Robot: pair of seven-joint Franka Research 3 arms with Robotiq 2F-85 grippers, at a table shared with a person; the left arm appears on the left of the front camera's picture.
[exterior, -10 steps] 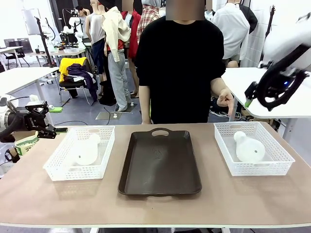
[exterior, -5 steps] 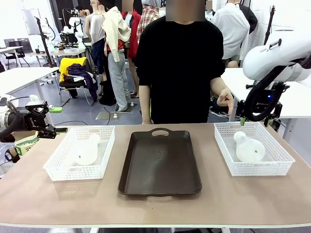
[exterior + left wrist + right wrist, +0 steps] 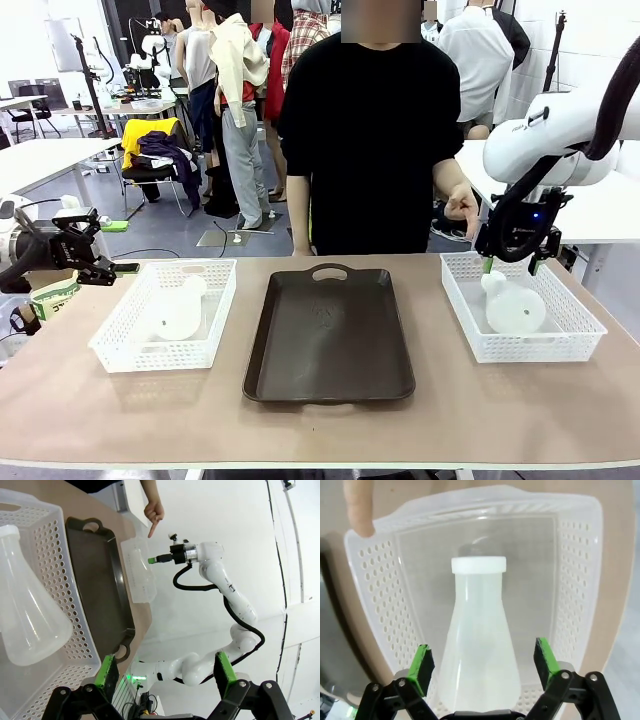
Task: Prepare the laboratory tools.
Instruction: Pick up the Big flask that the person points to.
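Note:
Two frosted white conical flasks lie on their sides, one to each white mesh basket. The left flask (image 3: pixel 180 312) (image 3: pixel 27 610) rests in the left basket (image 3: pixel 120 345), and my left gripper (image 3: pixel 120 247) (image 3: pixel 166 670) hangs open beyond that basket's left side, high above the table. Above the neck of the right flask (image 3: pixel 512 303) (image 3: pixel 477 635) in the right basket (image 3: pixel 580 330) (image 3: pixel 570 555), my right gripper (image 3: pixel 512 265) (image 3: pixel 482 662) points down, open. Its green pads (image 3: pixel 424 662) stand on either side of the flask's body, apart from it.
A dark brown tray (image 3: pixel 330 340) (image 3: pixel 97 575) lies between the baskets. The person stands at the far side, with one hand (image 3: pixel 460 205) (image 3: pixel 154 515) pointing a finger (image 3: pixel 359 510) down at the right basket's far left corner. The front strip of the table is bare.
My right arm has swung down and leftward from high on the right until its gripper hangs over the right basket. The left arm and both flasks have stayed still.

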